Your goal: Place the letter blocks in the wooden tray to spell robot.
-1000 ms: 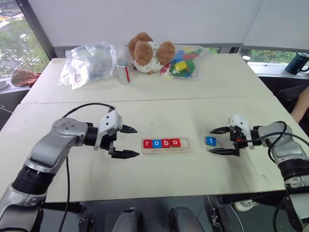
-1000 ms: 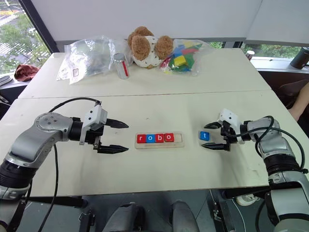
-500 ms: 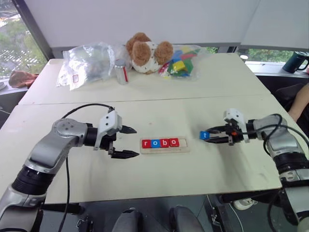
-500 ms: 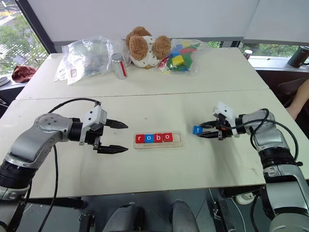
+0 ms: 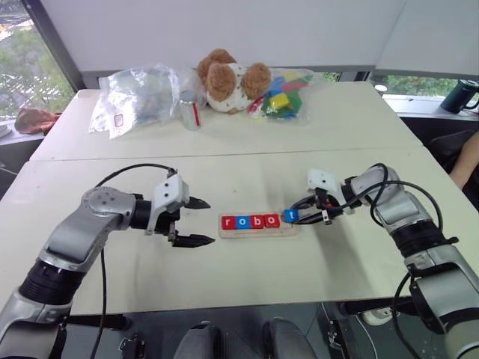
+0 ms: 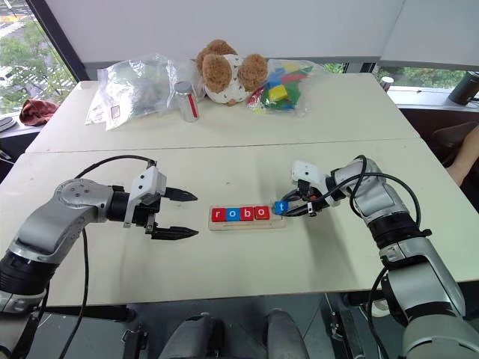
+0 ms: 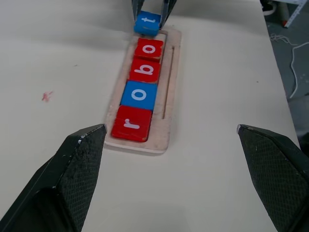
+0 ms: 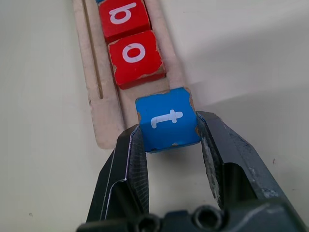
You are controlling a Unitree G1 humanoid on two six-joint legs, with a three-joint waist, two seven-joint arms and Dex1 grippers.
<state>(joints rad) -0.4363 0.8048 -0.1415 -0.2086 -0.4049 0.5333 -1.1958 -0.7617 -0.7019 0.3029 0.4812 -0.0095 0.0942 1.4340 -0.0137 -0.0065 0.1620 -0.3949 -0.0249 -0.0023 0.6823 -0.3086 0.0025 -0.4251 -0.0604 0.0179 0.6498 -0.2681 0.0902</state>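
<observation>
The wooden tray [image 5: 257, 232] lies at the middle of the near table. In its groove sit a red r [image 7: 132, 123], a blue o [image 7: 139, 94], a red b [image 7: 145, 70] and a red o [image 7: 149, 49] in a row. My right gripper [image 5: 294, 215] is shut on the blue t block [image 8: 167, 118] and holds it tilted over the tray's right end, beside the last red o. I cannot tell whether the t touches the tray. My left gripper [image 5: 211, 221] stands open just left of the tray, holding nothing.
On the far table sit a teddy bear [image 5: 228, 81], a clear plastic bag [image 5: 138, 97], a small can [image 5: 191, 111] and a bag of coloured toy blocks [image 5: 283, 95]. A dark mug [image 5: 458, 96] and a person's arm [image 5: 470, 164] are at the right edge.
My right gripper shut on the blue t block, lifted it off the table and carried it left to the tray's right end. The left gripper stayed put.
</observation>
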